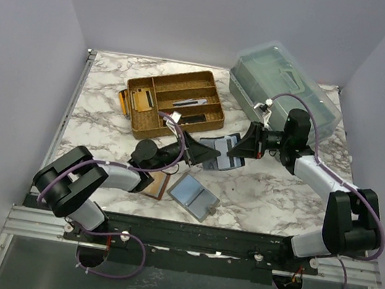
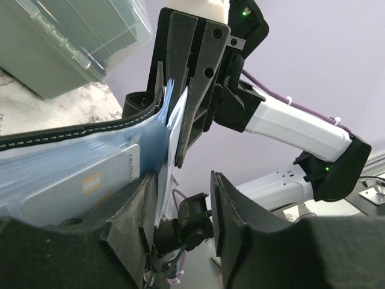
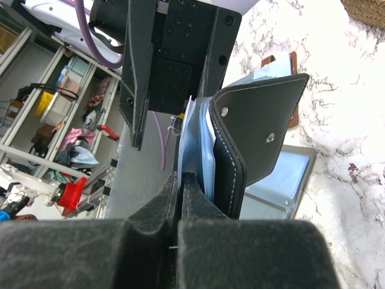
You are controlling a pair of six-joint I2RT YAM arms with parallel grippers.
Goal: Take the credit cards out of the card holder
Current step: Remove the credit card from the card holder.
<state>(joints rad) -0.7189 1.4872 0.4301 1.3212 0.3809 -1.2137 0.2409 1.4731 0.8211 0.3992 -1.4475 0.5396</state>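
Note:
The black card holder (image 1: pixel 219 154) is held up off the table between both grippers, its strap tab (image 3: pixel 271 129) hanging open. My right gripper (image 3: pixel 182 176) is shut on a thin pale blue inner leaf of the card holder (image 3: pixel 252 120). In the left wrist view, a pale grey-blue credit card (image 2: pixel 78 189) sits in a blue pocket under the stitched black cover (image 2: pixel 60 132). My left gripper (image 2: pixel 183 180) is open beside that pocket. A thin pale edge lies against its left finger (image 2: pixel 129 232); the gap is otherwise free. From above, the left gripper (image 1: pixel 193 152) faces the right gripper (image 1: pixel 238 149).
A tan woven tray (image 1: pixel 177 102) with gold cards (image 1: pixel 140 98) stands at the back left. At the back right is a clear lidded box (image 1: pixel 286 86). An open grey holder (image 1: pixel 193 194) and a brown holder (image 1: pixel 159 183) lie on the marble near the left arm.

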